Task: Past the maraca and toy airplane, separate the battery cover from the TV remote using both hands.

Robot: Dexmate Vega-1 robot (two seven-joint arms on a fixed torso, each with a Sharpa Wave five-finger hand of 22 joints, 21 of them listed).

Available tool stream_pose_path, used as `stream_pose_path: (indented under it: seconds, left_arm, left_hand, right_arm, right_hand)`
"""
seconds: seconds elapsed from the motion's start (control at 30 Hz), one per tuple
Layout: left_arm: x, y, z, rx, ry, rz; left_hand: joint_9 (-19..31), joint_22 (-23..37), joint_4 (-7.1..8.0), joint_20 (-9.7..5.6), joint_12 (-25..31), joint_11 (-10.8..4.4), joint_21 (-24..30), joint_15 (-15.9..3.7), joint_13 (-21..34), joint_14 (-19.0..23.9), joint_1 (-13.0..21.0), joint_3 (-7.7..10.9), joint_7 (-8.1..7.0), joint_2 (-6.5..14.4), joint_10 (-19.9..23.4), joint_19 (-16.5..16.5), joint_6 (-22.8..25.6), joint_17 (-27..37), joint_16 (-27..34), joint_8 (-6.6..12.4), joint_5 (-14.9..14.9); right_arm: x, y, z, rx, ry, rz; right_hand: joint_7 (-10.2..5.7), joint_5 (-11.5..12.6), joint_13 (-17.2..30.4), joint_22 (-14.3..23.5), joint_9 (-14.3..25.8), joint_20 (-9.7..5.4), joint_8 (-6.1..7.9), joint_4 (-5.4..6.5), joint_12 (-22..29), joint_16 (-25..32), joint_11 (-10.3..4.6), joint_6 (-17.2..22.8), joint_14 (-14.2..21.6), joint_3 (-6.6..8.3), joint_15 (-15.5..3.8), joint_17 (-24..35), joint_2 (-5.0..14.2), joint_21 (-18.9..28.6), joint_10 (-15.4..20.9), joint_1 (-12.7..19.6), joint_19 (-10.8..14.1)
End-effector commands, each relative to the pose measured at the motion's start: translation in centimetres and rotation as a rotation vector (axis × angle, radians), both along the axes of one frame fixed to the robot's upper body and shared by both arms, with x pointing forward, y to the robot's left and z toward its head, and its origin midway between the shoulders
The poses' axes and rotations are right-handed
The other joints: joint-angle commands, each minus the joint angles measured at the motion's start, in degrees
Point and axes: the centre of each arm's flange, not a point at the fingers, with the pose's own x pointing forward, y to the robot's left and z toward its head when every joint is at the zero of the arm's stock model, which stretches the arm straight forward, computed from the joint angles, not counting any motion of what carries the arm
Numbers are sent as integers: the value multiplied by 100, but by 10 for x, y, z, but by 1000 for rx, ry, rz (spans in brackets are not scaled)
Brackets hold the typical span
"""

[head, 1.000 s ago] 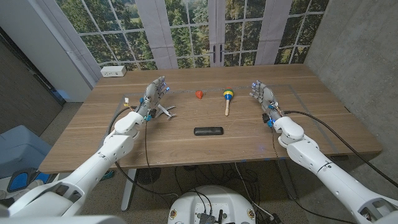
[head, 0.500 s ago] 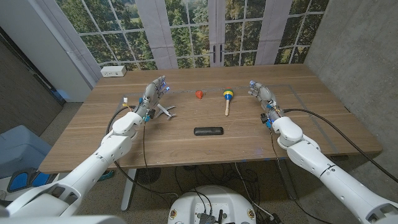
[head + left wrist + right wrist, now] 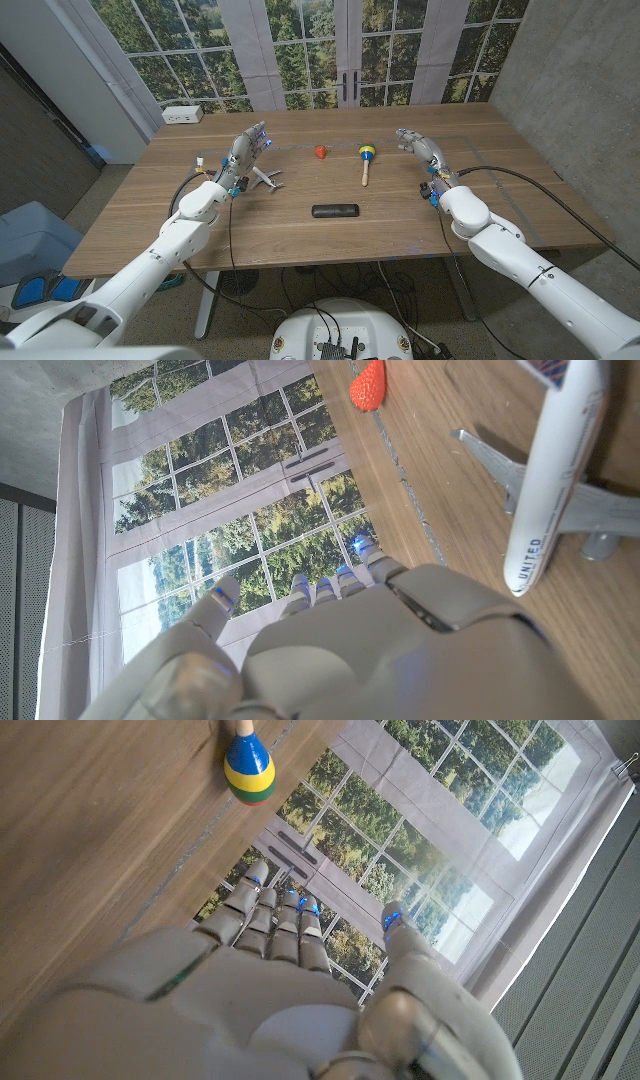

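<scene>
Both hands, left hand (image 3: 245,150) and right hand (image 3: 418,146), hold nothing, fingers apart. The remote (image 3: 334,211) lies nearer the robot than the airplane (image 3: 262,179) and maraca (image 3: 366,158) (untouched); approach from either end, avoiding both toys.

Both arms reach in from the bottom corners of the frame toward its upper middle. The left hand (image 3: 246,150) sits left of centre, fingers extended and holding nothing. The right hand (image 3: 420,147) sits right of centre, fingers likewise stretched out, empty.
</scene>
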Motion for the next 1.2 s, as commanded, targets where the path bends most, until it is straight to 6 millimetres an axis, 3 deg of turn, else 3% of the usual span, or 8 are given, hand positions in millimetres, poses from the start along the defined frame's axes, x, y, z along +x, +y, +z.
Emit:
stream_pose_path:
  seconds: [0.03,1.2]
  left_arm:
    - [-2,3,-1,11,7,8]
    - [2,3,3,28,12,1]
  left_hand:
    - [22,27,-43,-355,32,22,38,-273,24,52,39,4,4,416,18,42,30,8,35,28,24]
    - [24,29,-61,-357,18,30,27,-279,26,66,40,11,6,416,34,59,45,13,22,14,22]
  right_arm:
    - [-23,9,6,-154,-36,-63]
    - [-58,28,10,-501,-75,-238]
  right_hand:
    - [7,43,24,24,22,-14,32,-25,17,-13,-3,75,53,9,13,3,-10,-38,42,52,65]
    - [9,36,48,29,28,-1,19,13,-9,-15,-23,127,114,-81,-31,24,-17,-123,97,80,165]
